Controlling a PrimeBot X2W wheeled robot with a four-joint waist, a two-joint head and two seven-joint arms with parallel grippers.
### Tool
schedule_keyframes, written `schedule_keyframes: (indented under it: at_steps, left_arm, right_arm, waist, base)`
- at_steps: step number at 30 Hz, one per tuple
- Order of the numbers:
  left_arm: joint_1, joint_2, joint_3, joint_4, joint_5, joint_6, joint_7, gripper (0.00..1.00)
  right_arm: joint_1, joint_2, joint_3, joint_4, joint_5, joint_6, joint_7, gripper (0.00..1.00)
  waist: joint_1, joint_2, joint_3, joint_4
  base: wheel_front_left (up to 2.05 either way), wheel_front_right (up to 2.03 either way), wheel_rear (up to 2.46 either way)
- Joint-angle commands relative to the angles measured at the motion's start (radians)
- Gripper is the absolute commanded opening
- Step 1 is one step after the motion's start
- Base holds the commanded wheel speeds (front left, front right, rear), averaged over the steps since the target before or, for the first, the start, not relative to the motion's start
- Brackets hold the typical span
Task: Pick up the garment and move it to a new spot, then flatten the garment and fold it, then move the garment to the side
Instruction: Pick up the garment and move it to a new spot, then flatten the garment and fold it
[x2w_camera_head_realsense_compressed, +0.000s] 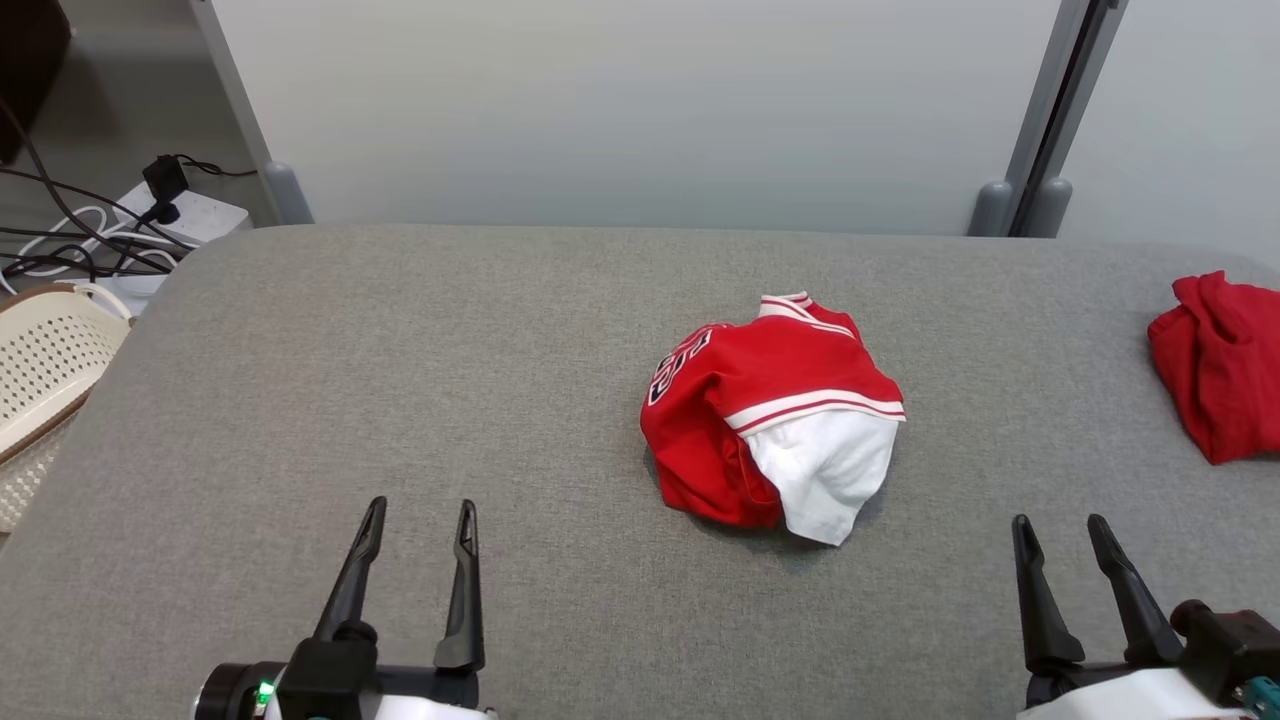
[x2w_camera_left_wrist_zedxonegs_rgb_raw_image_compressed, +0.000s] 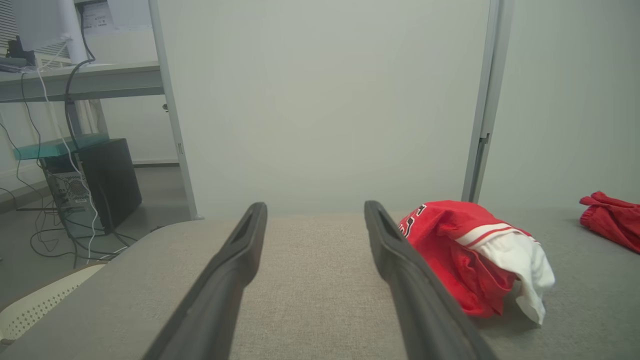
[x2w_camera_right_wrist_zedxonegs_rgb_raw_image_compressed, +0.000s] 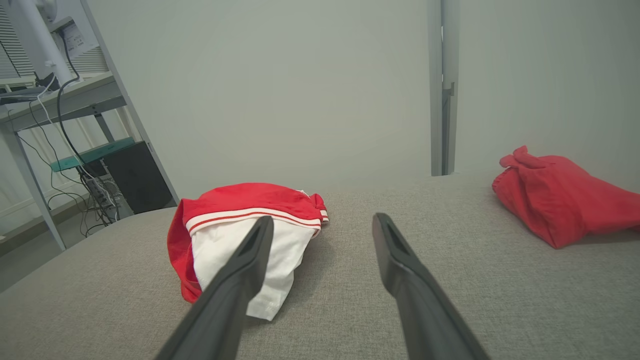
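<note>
A crumpled red and white garment (x2w_camera_head_realsense_compressed: 770, 415) with striped trim lies bunched a little right of the middle of the grey table (x2w_camera_head_realsense_compressed: 400, 380). My left gripper (x2w_camera_head_realsense_compressed: 420, 512) stands open at the near left, well left of it, nothing between its fingers. My right gripper (x2w_camera_head_realsense_compressed: 1058, 528) is open at the near right, apart from the cloth. In the left wrist view the garment (x2w_camera_left_wrist_zedxonegs_rgb_raw_image_compressed: 470, 250) sits right of my left gripper (x2w_camera_left_wrist_zedxonegs_rgb_raw_image_compressed: 315, 207). In the right wrist view the garment (x2w_camera_right_wrist_zedxonegs_rgb_raw_image_compressed: 240, 225) lies left of and behind my right gripper (x2w_camera_right_wrist_zedxonegs_rgb_raw_image_compressed: 322, 220).
A second, all-red cloth heap (x2w_camera_head_realsense_compressed: 1220, 365) lies at the table's right edge. A cream perforated basket (x2w_camera_head_realsense_compressed: 45, 365) stands off the left edge, with a power strip and cables (x2w_camera_head_realsense_compressed: 150, 215) behind it. Pale wall panels (x2w_camera_head_realsense_compressed: 640, 110) back the table.
</note>
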Motion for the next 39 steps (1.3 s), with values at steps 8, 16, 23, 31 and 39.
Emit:
schedule_keyframes:
  at_steps: [8, 16, 23, 31, 39]
  left_arm:
    - [0.005, 0.002, 0.061, -0.041, 0.021, 0.004, -0.006, 1.00]
    - [0.006, 0.002, 0.054, -0.009, 0.037, -0.027, -0.006, 1.00]
    - [-0.022, 0.002, 0.023, 0.003, 0.044, -0.047, -0.006, 1.00]
    - [-0.160, 0.002, -0.081, 0.054, 0.057, -0.085, -0.006, 1.00]
    - [-0.334, 0.002, -0.205, 0.135, 0.072, -0.116, -0.006, 1.00]
  right_arm:
    - [0.006, -0.004, 0.004, -0.036, -0.032, 0.000, -0.006, 1.00]
    - [0.003, -0.002, 0.010, -0.026, -0.027, 0.000, -0.006, 1.00]
    - [-0.002, -0.001, 0.006, -0.021, -0.023, 0.000, -0.006, 1.00]
    - [-0.023, -0.007, 0.009, -0.022, -0.024, 0.000, -0.006, 1.00]
    - [-0.049, -0.016, 0.008, -0.019, -0.017, 0.000, -0.006, 1.00]
  waist:
    - [0.0000, -0.0001, -0.018, 0.016]
    - [0.0000, -0.0001, -0.018, 0.012]
    - [0.0000, -0.0001, -0.012, 0.001]
    - [0.0000, -0.0001, 0.015, -0.026]
    - [0.0000, -0.0001, 0.061, -0.093]
  base:
    - [0.00, 0.00, 0.00]
    - [0.00, 0.00, 0.00]
    - [0.00, 0.00, 0.00]
    - [0.00, 0.00, 0.00]
    - [0.00, 0.00, 0.00]
